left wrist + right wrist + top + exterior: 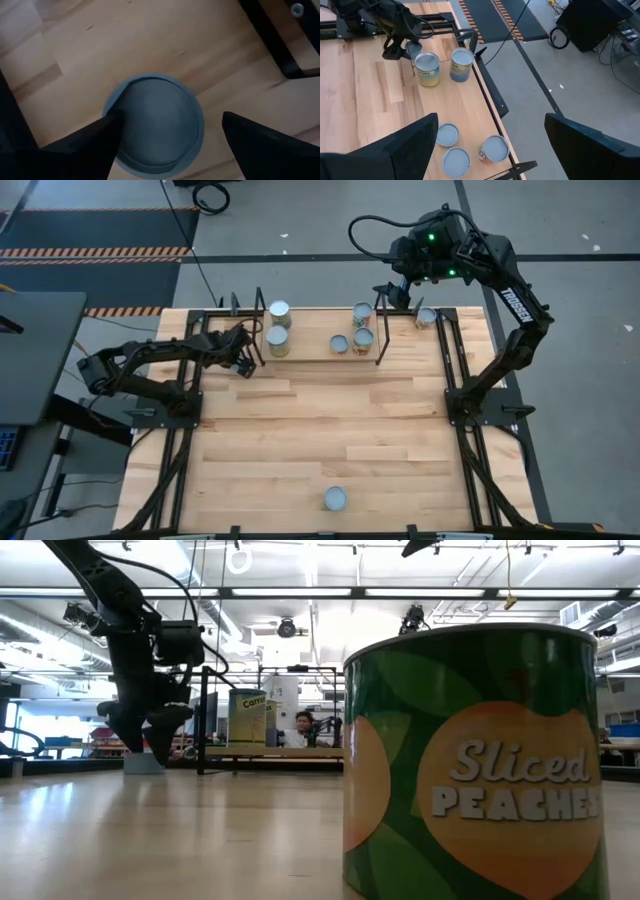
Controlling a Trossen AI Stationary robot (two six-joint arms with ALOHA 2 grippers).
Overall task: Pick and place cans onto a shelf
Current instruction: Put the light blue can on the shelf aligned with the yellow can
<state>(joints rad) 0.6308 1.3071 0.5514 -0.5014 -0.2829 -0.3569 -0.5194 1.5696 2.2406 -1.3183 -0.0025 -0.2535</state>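
Cans (352, 330) (five, lids sealed) stand on the shelf (310, 345); both claws, left (243, 360) and right (392, 292), released.

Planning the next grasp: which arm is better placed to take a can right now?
Left. The left gripper is open directly over a can by the left end of the shelf, one finger on each side. The right gripper is open too, but high above the shelf's right end, over no can.
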